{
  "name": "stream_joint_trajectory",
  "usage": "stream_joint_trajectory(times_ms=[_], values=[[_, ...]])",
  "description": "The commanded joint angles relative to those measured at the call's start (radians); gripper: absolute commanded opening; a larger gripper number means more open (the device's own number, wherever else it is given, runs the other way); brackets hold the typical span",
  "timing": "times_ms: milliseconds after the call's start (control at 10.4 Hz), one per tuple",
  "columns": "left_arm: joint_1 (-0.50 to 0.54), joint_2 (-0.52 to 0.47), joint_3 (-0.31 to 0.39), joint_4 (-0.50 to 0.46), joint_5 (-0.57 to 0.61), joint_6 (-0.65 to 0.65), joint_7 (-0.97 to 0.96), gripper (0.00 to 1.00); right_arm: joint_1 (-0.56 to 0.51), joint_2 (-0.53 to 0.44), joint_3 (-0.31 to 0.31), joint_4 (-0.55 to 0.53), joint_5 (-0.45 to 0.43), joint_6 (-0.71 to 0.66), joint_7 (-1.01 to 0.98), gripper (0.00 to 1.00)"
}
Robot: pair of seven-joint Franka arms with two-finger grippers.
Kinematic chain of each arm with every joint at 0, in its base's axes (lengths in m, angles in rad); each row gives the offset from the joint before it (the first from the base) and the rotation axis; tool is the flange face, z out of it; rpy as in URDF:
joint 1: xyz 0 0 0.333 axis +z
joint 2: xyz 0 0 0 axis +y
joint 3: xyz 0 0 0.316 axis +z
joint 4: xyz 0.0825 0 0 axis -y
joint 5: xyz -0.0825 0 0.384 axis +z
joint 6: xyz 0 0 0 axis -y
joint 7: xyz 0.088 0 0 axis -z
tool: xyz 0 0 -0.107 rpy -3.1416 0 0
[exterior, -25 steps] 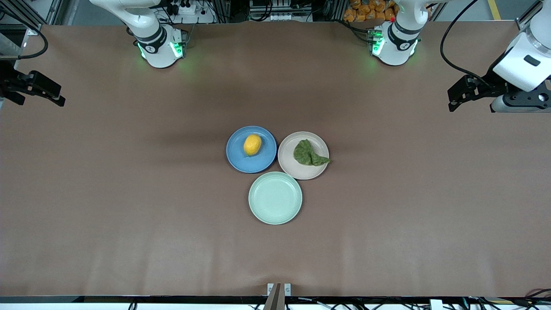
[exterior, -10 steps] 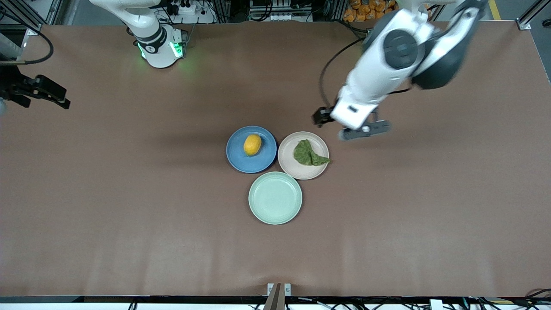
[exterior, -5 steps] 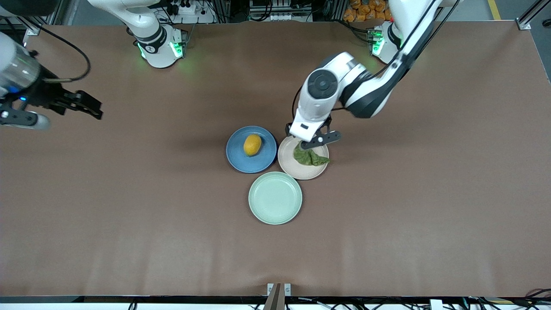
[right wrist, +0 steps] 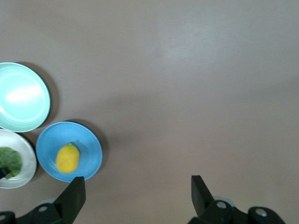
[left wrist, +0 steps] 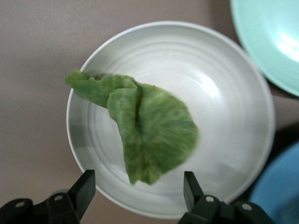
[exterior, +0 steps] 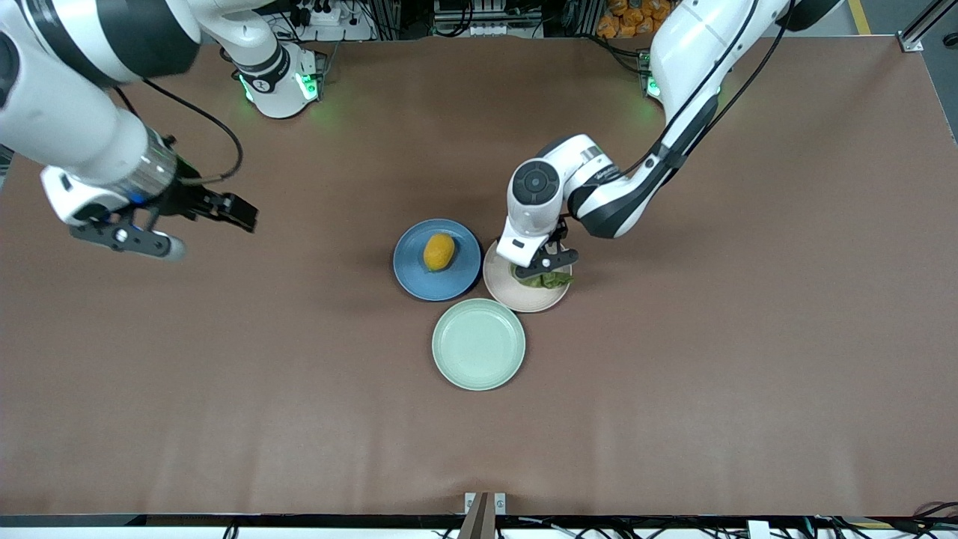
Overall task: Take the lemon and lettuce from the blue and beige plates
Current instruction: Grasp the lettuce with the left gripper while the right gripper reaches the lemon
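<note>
Lettuce (left wrist: 149,130) lies on the beige plate (exterior: 504,288), a single wrinkled green leaf spread over the plate's middle with its narrow tail reaching the rim. Taking the mint green plate (exterior: 478,344) as the centre of a clock face in the front view, the beige plate sits at about one o'clock and the blue plate (exterior: 412,273) at about eleven o'clock, the three plates just beside one another in a tight cluster on the brown table (exterior: 748,359). The mint plate is nearest the front camera. Lemon (exterior: 438,251) rests in the middle of the blue plate, a small yellow oval.

The left gripper (left wrist: 135,189) hangs low over the beige plate, directly above the lettuce. Its two black fingers (left wrist: 83,190) stand apart, one on each side of the leaf's broad end, and grip nothing; the leaf lies flat on the plate between them.

The right gripper (right wrist: 135,193) is in the air over bare table toward the right arm's end, at about nine o'clock from the blue plate and well apart from it. Its fingers (right wrist: 72,196) are spread wide and hold nothing.
</note>
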State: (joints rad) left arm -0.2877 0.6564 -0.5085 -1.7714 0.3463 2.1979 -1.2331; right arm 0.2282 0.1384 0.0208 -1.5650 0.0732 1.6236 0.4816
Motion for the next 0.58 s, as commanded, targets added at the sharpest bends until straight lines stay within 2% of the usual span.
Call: stream_joint_trajectory(times_ms=[0,96,289,385,481], values=[[-0.013,0.04,0.019,0.026,0.046,0.0,-0.035,0.77,0.035,0.022,-0.004,-0.061,0.04,0.089,0.073,1.0],[-0.014,0.045,0.024,0.03,0.048,0.002,-0.035,0.71,0.072,0.044,-0.004,-0.079,0.042,0.123,0.125,1.0],[-0.015,0.049,0.024,0.041,0.048,0.002,-0.035,0.47,0.15,0.113,-0.004,-0.09,0.043,0.189,0.204,1.0],[-0.015,0.051,0.024,0.041,0.048,0.003,-0.035,0.39,0.176,0.142,-0.004,-0.092,0.052,0.226,0.242,1.0],[-0.015,0.051,0.024,0.04,0.048,0.011,-0.035,0.25,0.192,0.174,-0.004,-0.092,0.065,0.258,0.267,1.0]])
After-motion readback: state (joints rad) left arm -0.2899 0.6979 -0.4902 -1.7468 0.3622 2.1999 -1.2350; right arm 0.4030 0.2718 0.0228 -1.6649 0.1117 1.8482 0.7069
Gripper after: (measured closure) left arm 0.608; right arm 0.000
